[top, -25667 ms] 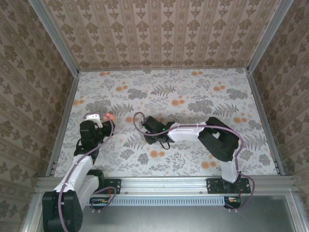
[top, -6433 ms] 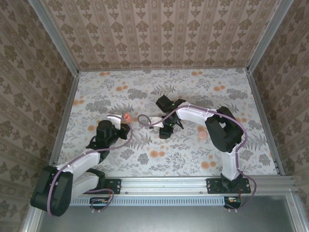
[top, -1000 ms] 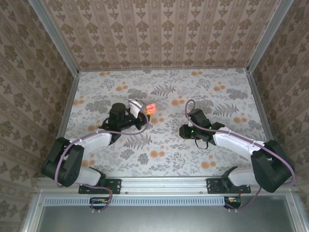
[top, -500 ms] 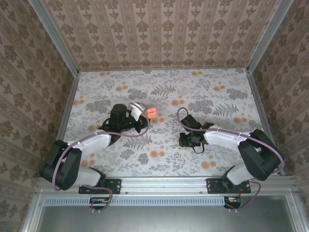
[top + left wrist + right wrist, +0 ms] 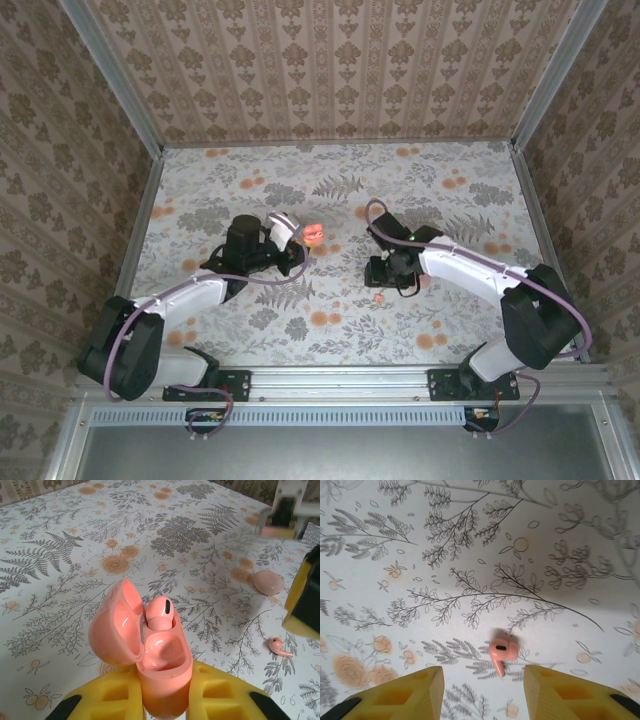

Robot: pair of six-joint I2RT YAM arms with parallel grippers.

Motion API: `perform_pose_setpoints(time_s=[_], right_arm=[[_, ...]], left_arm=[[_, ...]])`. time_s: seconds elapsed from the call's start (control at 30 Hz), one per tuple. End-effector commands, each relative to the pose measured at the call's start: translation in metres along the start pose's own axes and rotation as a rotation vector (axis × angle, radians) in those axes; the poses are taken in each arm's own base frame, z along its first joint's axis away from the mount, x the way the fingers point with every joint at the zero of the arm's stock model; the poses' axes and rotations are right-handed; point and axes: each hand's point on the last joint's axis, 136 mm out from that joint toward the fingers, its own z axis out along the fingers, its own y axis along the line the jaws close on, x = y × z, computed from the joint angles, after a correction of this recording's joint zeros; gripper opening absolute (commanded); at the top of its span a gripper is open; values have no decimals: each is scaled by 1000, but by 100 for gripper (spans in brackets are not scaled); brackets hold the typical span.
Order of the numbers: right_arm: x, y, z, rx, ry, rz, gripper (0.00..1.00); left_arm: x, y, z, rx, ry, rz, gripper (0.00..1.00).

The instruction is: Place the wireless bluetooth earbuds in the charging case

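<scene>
My left gripper (image 5: 165, 702) is shut on the coral-pink charging case (image 5: 163, 667), held upright above the table with its lid hinged open to the left. One earbud (image 5: 159, 611) sits in the case's far slot; the near slot is empty. From the top, the case (image 5: 314, 233) is left of centre. A second earbud (image 5: 500, 652) lies loose on the flowered table, stem toward me, below and between the yellow pads of my open right gripper (image 5: 484, 682). That earbud (image 5: 378, 297) shows just in front of the right gripper (image 5: 380, 272).
A round pale-pink disc (image 5: 268, 582) lies on the table near the loose earbud (image 5: 280, 646). The right gripper's yellow pad (image 5: 304, 600) stands at the right edge of the left wrist view. Patterned walls enclose the table (image 5: 340, 330) on three sides.
My right gripper has lifted, and the loose earbud now lies uncovered on the table in front of it. The left gripper still holds the open case in place.
</scene>
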Motion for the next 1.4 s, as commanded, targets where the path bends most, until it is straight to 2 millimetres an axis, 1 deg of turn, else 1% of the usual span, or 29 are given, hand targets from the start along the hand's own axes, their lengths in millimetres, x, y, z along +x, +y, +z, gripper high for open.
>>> perform_pose_setpoints(time_s=[0.0,0.07,0.17,0.37,0.57,0.73,1.07,1.37], right_arm=[[23,-17,-15,79,169,75,47],[25,-14,-17,75,221,82,47],[24,-9,-14,82,285,76,47],[24,-11,10,113,353,68,47],[27,-13,31,123,405,66,47],[26,-11,42,105,413,74,46],[27,-10,55,100,445,77,39],[28,-10,61,90,449,81,29]], left_arm=[[-17,0,-7,-10,-30,37,15],[-17,0,-8,-12,-29,38,15],[-17,0,-9,-11,-27,39,15],[-16,0,-9,-12,-30,34,16],[-16,1,-7,-12,-31,32,15],[-16,1,-5,-7,-31,27,16],[-13,3,-3,-11,-26,23,16],[-11,3,0,-5,-22,19,16]])
